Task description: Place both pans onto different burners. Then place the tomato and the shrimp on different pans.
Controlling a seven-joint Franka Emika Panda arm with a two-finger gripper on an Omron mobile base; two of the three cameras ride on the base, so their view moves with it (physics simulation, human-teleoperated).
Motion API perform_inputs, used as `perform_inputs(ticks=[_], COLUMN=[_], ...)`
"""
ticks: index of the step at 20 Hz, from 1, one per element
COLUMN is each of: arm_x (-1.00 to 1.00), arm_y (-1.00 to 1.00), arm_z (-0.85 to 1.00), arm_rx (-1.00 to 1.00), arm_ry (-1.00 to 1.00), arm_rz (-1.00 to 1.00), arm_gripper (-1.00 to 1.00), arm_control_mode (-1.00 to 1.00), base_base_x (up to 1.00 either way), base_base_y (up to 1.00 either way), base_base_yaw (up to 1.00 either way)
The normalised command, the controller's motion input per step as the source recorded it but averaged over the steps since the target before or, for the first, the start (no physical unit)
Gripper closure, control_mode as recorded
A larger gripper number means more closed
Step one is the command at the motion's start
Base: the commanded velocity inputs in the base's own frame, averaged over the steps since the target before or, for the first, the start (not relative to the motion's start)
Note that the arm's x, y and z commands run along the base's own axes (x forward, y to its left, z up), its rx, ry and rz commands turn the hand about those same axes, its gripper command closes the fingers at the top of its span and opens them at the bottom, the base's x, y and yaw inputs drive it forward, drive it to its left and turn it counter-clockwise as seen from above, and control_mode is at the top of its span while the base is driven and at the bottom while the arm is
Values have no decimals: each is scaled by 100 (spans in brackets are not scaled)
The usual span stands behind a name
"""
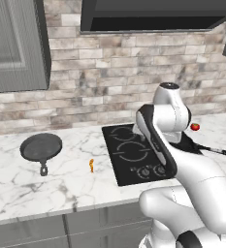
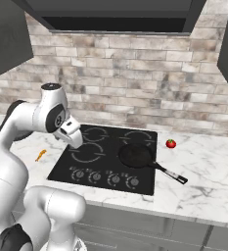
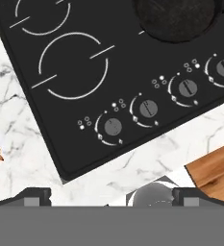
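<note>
The dark grey skillet (image 1: 40, 147) with its short loop handle lies on the marble counter, left of the cooktop (image 1: 115, 167). On the cooktop's front right burner sits the black long-handled pan (image 2: 135, 156), which also shows as the black pan (image 3: 176, 19) at the top of the hand view. The front left burner (image 2: 88, 152) ring is bare. An orange shrimp (image 1: 91, 165) lies on the counter between skillet and cooktop. To the right of the cooktop rests the red tomato (image 2: 171, 143). My gripper (image 3: 111, 195) hangs open over the cooktop's front left, holding nothing.
Several round knobs (image 3: 147, 109) line the cooktop's front edge. A dark range hood (image 2: 115, 14) hangs above, with a brick wall behind. Past the counter's front edge, wooden floor (image 3: 214, 170) shows below. Marble counter (image 1: 17, 184) spreads wide to the left.
</note>
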Motion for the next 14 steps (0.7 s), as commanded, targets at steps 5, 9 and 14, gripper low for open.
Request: perform_inputs(ticks=[5,9,14], arm_x=[-1,0,-1], arm_y=[44,33,33], arm_z=[-17,-14,-16], arm_rx=[0,0,0], arm_ry=[0,-5,-10], arm_rz=[19,24,28], arm_gripper=[-100,-100,-100], arm_control_mode=[-100,-100,-100], base_base_x=[0,0,0], base_base_y=[0,0,0], base_base_yaw=[0,0,0])
